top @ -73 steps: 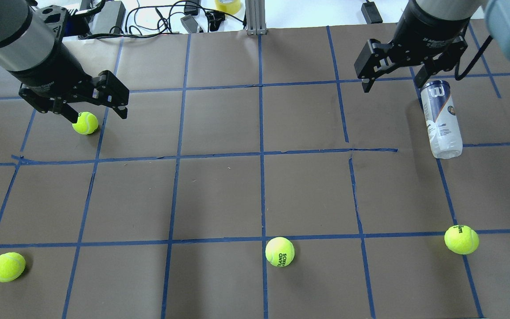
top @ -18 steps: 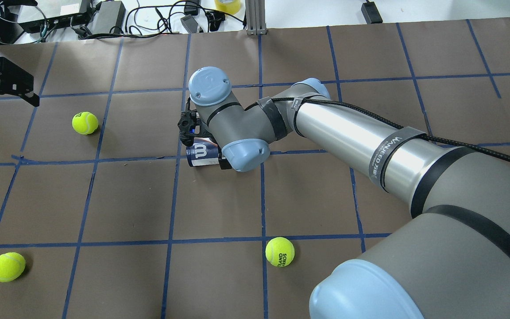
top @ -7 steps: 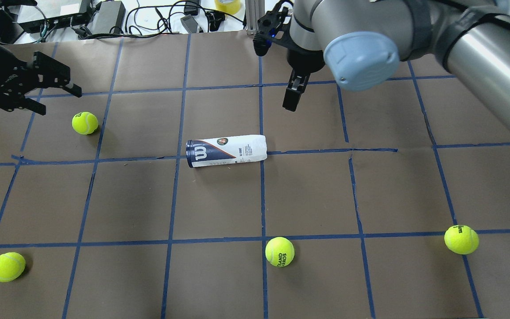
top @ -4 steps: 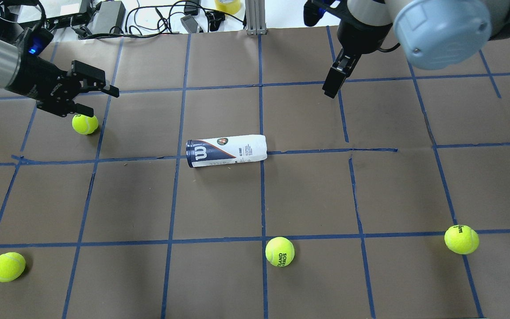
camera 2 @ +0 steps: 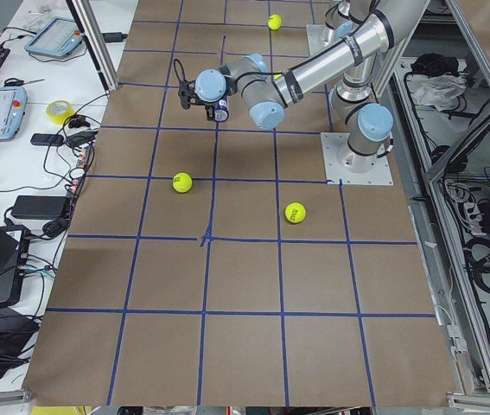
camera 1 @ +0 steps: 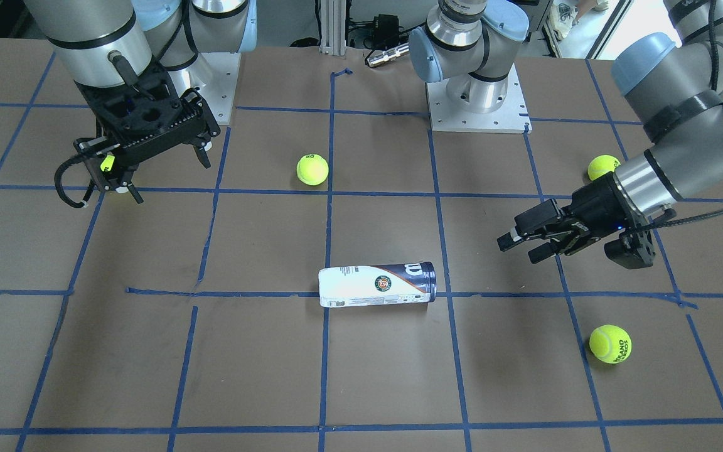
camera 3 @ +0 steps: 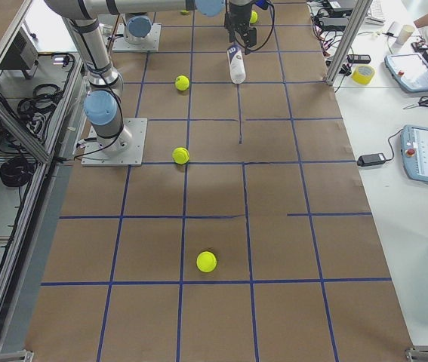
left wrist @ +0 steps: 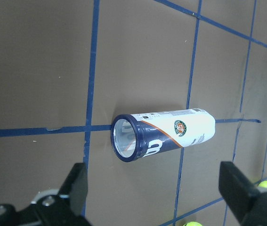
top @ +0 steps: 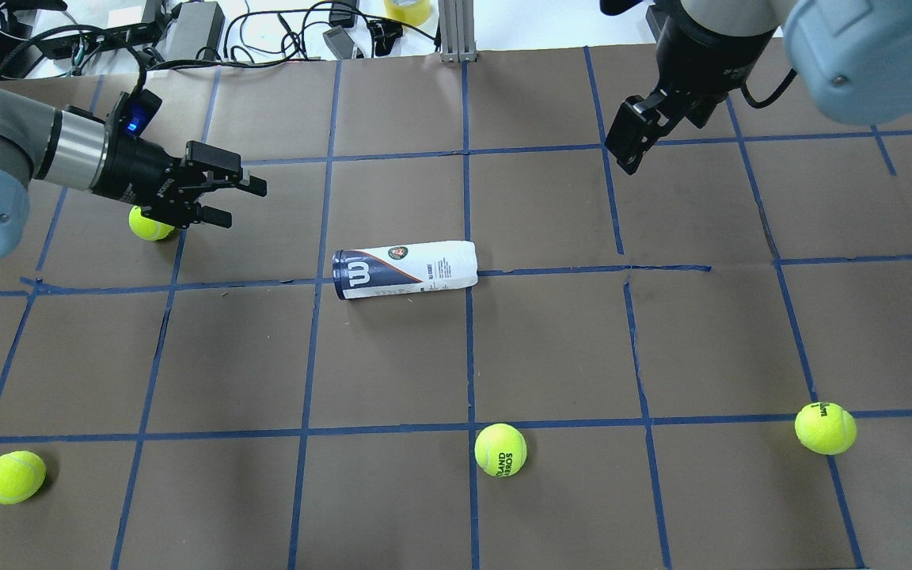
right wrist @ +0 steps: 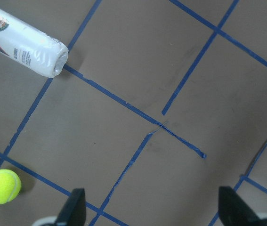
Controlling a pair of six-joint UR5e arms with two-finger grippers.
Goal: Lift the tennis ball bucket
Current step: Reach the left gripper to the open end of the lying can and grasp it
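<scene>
The tennis ball bucket (top: 404, 269) lies on its side near the table's middle, navy rim end toward my left arm. It also shows in the front view (camera 1: 377, 285), the left wrist view (left wrist: 164, 136) and the right wrist view (right wrist: 25, 44). My left gripper (top: 234, 202) is open and empty, held above the table a short way to the left of the bucket's navy end, and also shows in the front view (camera 1: 518, 249). My right gripper (top: 626, 150) is open and empty, far behind and to the right of the bucket, well apart from it (camera 1: 167, 176).
Several yellow-green tennis balls lie around: one (top: 151, 226) under my left gripper, one (top: 499, 450) in front of the bucket, one (top: 824, 427) at front right, one (top: 13, 476) at front left. Cables and boxes (top: 187, 24) lie beyond the far edge.
The right gripper carried the bucket from the far right to the middle, laid it down, let go and withdrew to the back right. The left gripper has moved right, toward the bucket.
</scene>
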